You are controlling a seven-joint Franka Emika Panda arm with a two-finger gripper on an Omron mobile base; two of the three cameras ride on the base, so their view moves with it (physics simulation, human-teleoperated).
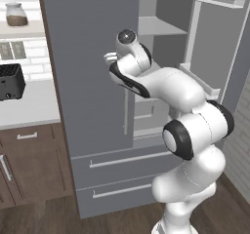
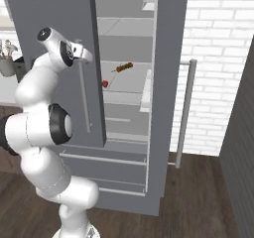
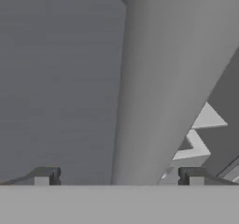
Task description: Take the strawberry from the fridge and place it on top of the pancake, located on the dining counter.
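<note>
The grey fridge (image 1: 93,82) has its left door shut and its right door (image 2: 168,83) swung open. On a pale inner shelf lies the tiny red strawberry (image 2: 104,84), with a brownish-orange elongated item (image 2: 122,68) further back on the same shelf. My gripper (image 2: 84,53) is at the top of the left door's silver bar handle (image 2: 85,103). In the hand view the gripper (image 3: 119,176) is open, its tips wide apart with the handle (image 3: 158,78) rising between them. The wrist (image 1: 128,43) hovers in front of the shut door. The pancake and dining counter are out of view.
A black toaster (image 1: 10,82) and a jar (image 1: 16,14) stand on the white worktop and shelf left of the fridge, above dark-wood cabinets (image 1: 29,160). A white brick wall (image 2: 218,58) and a dark panel (image 2: 238,157) lie to the right. Two fridge drawers (image 1: 122,174) sit below.
</note>
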